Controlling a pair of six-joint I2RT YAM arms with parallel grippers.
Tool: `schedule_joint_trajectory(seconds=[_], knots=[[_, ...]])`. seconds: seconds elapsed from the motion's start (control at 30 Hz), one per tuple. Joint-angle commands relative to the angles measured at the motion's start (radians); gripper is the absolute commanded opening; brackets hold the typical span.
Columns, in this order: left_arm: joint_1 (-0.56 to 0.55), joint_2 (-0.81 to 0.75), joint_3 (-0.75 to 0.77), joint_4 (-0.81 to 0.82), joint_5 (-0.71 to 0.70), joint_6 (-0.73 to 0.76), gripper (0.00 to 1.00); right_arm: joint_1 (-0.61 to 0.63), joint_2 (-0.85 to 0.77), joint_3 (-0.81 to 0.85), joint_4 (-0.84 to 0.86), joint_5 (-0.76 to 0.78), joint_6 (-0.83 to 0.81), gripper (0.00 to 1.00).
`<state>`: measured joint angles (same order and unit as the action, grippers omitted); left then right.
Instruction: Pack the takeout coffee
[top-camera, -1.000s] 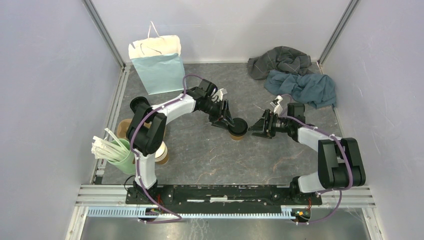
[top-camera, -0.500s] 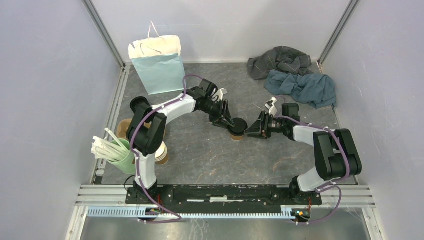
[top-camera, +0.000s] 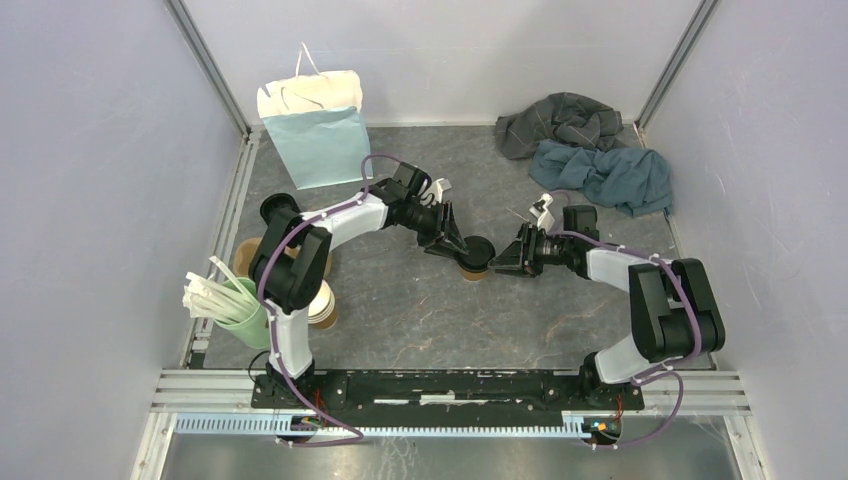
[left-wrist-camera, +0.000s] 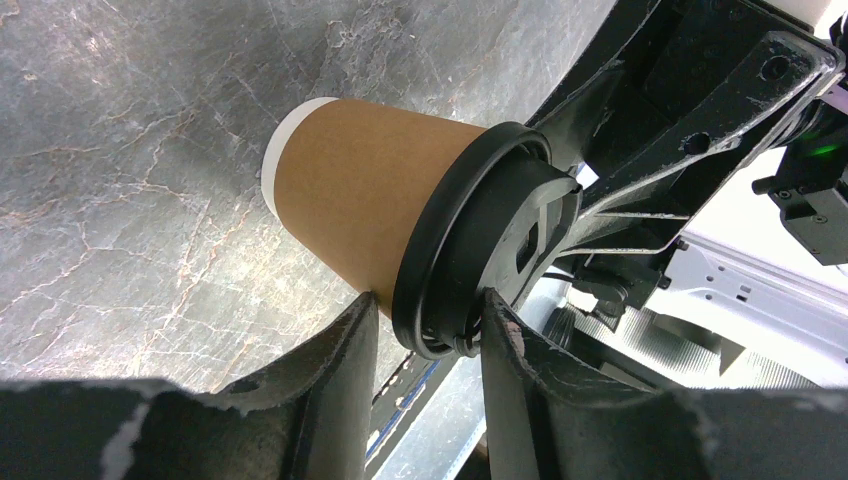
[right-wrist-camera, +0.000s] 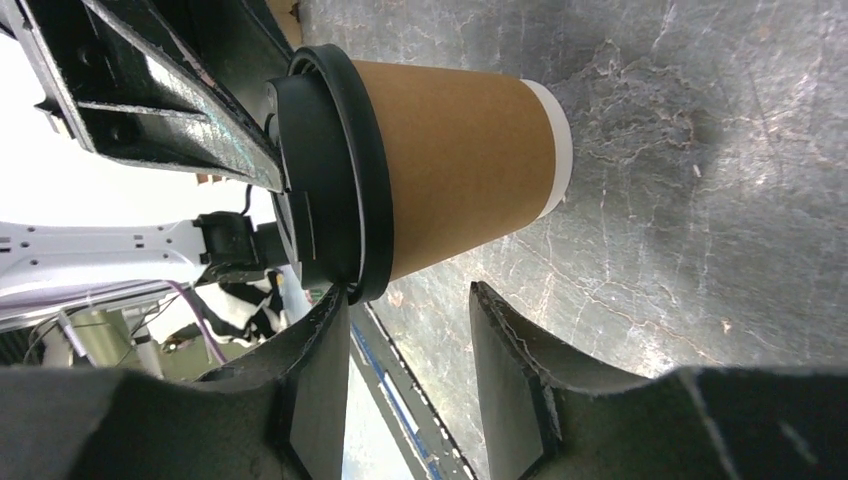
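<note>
Mid-table, the cup (top-camera: 476, 258) stands upright on the grey table (top-camera: 400, 320), black lid (left-wrist-camera: 470, 260) on, caught between two arms. The left claw (left-wrist-camera: 425, 308) pinches the lid's rim: one finger sits under the lip against the brown wall, the other on the lid's top. The right claw (right-wrist-camera: 408, 300) faces it from the other side with its jaws spread. The cup is just beyond its tips and not yet between them, and one tip is close to the lid's edge.

A hold on the rim alone looks too weak to carry the cup, since the lid could pop off. The safer move would be for the right claw to slide in lower and close around the paper wall under the lip. The left should let go only after that, with the cup kept level throughout.

The left arm arches out from its base, forearm slanting down to the cup. The right arm is folded, its forearm low and nearly flat, pointing left. The bag (top-camera: 320, 140) waits at the far left, well apart from the cup.
</note>
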<state>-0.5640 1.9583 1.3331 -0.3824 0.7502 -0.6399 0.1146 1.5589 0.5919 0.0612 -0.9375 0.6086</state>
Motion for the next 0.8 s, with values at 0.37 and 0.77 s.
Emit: schedule_joint_trajectory(seconds=[0.37, 0.77], knots=[[0.004, 0.016, 0.141, -0.170, -0.105, 0.043, 0.63, 0.030, -0.012, 0.241, -0.312, 0.110, -0.241, 0.53], [0.009, -0.020, 0.164, -0.171, -0.084, 0.034, 0.81, 0.013, -0.039, 0.325, -0.317, 0.048, -0.191, 0.66]])
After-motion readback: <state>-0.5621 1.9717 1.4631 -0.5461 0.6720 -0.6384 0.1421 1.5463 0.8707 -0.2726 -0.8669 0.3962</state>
